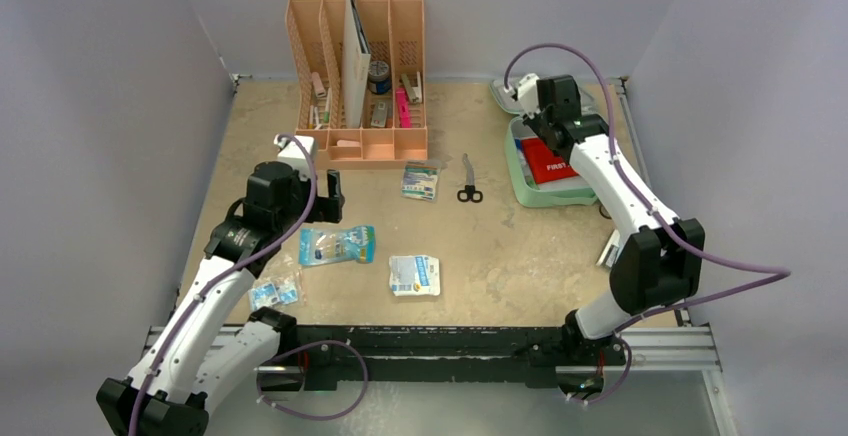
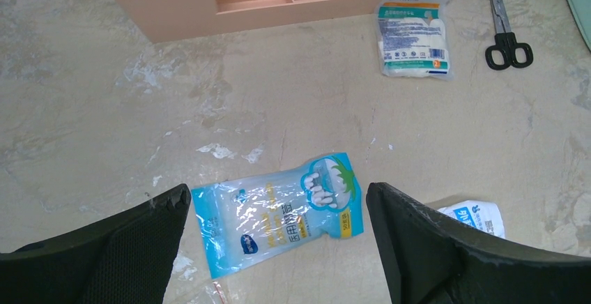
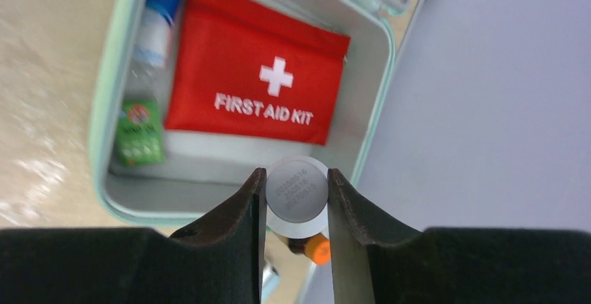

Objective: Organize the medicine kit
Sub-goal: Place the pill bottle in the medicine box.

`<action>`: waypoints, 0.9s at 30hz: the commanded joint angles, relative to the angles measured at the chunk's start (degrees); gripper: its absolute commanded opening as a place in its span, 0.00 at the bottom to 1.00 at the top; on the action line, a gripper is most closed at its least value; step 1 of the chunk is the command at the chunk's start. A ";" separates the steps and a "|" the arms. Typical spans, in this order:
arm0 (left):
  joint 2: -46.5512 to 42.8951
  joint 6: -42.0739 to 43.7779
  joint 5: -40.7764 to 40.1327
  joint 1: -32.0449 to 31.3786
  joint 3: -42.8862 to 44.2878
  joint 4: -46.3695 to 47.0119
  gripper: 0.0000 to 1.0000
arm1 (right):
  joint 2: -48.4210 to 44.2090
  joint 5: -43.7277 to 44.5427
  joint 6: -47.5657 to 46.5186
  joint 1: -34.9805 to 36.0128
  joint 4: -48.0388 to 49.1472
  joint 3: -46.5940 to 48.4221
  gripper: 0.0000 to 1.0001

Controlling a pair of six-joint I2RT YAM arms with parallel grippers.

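Observation:
The medicine kit, a mint-green case, lies open at the back right with its lid folded back. In the right wrist view the kit holds a red first-aid pouch, a green packet and a blue-and-white tube. My right gripper is shut on a small round white container with printed numbers, held above the kit's near rim. My left gripper is open and empty, its fingers to either side of a blue cotton-swab packet and above it.
A peach-orange slotted organizer stands at the back. A gauze pack, scissors, a white-blue packet and a small clear bag lie on the table. Grey walls enclose it.

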 commanded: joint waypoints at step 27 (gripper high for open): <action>-1.43 0.23 0.03 -0.22 0.02 2.52 0.96 | 11.94 -2.43 -29.76 -7.89 6.38 -11.61 0.00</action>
